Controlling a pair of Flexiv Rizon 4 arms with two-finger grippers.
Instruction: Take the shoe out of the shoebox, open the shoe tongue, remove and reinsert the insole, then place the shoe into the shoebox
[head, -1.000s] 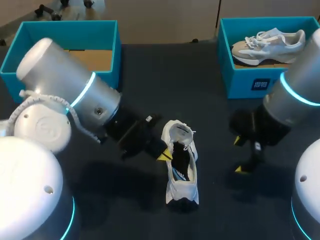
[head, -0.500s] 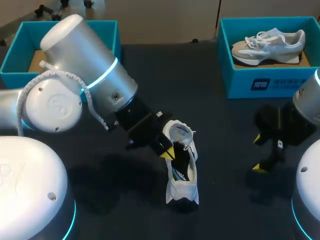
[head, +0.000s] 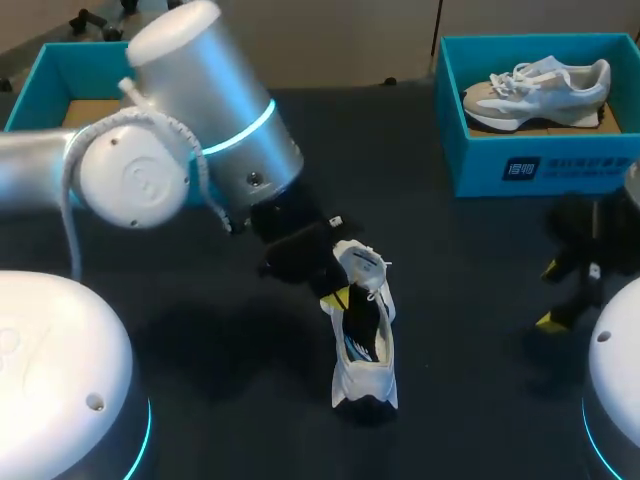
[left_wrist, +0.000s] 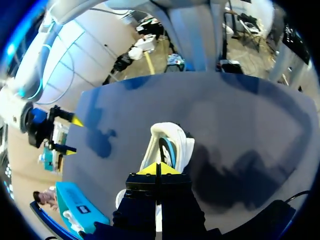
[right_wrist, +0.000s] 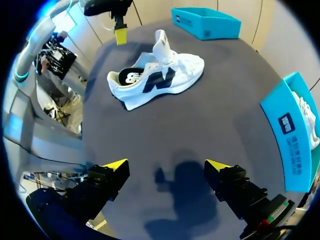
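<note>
A white shoe (head: 365, 340) lies on the dark table mid-front, its tongue (right_wrist: 162, 44) standing up and a dark insole (right_wrist: 133, 78) showing in its opening. My left gripper (head: 337, 298) is shut with nothing in it, its yellow tips just over the shoe's left collar. In the left wrist view, the left gripper (left_wrist: 159, 168) hangs over the shoe (left_wrist: 169, 142). My right gripper (head: 552, 296) stands open at the far right, well away from the shoe. In its own view, the right gripper (right_wrist: 166, 167) is over bare table, the shoe (right_wrist: 160, 80) ahead.
A teal shoebox (head: 540, 165) at the back right holds a grey-white shoe (head: 540, 88). A second teal shoebox (head: 40, 70) at the back left is mostly hidden by my left arm. Both boxes show in the right wrist view (right_wrist: 207, 22), (right_wrist: 295, 142).
My left arm turned and its shut gripper stayed at the shoe's collar. My right gripper drew back to the right, staying open. The shoe has not moved.
</note>
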